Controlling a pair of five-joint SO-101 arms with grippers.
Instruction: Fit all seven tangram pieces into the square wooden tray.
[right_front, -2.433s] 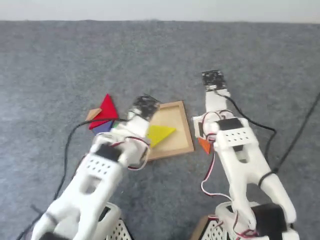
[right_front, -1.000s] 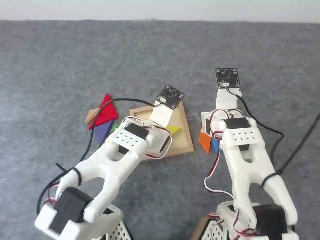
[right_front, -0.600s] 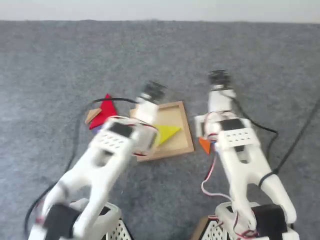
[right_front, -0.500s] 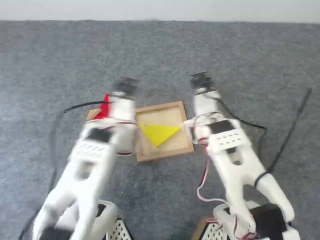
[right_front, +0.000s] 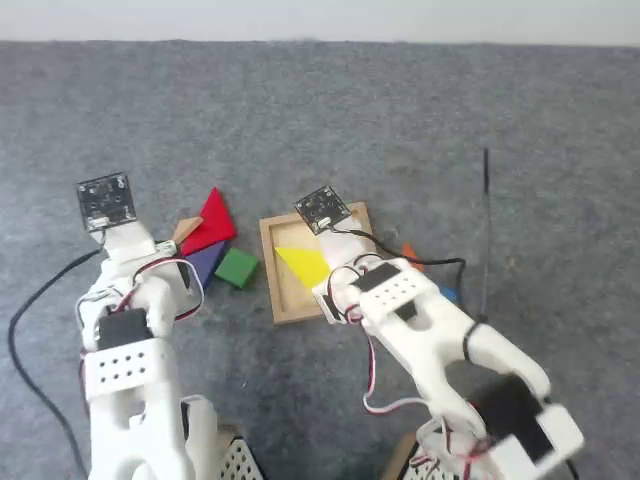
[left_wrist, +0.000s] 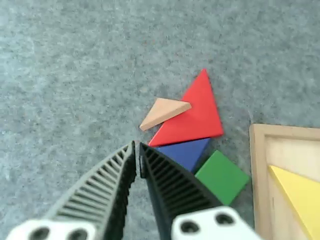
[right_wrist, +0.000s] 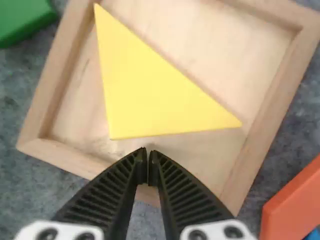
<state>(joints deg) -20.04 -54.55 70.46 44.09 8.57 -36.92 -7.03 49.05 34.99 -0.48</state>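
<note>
Tabletop (right_front: 400, 110) of grey felt carried both arms and all the pieces. The right arm (right_front: 420, 320) stretched forward and slanted inward over the wooden tray (right_front: 270, 270). The left arm (right_front: 125, 330) stood more upright on the left side, with its wrist raised above the loose pieces. In the tray lay the yellow triangle (right_front: 303, 262), flat on the floor. The right tool (right_wrist: 146, 153) hung over the tray's edge just beside that triangle, its fingers pressed together and empty. Outside the tray, the red triangle (left_wrist: 192, 117) touched the blue piece (left_wrist: 186, 152) along one edge. The left tool (left_wrist: 136, 148) pointed down just beside the blue piece, likewise closed on nothing. The green square (left_wrist: 221, 176) sat between the blue piece and the tray. The tan triangle (left_wrist: 164, 112) rested against the red one. An orange piece (right_wrist: 295, 205) lay beyond the tray's other side.
</note>
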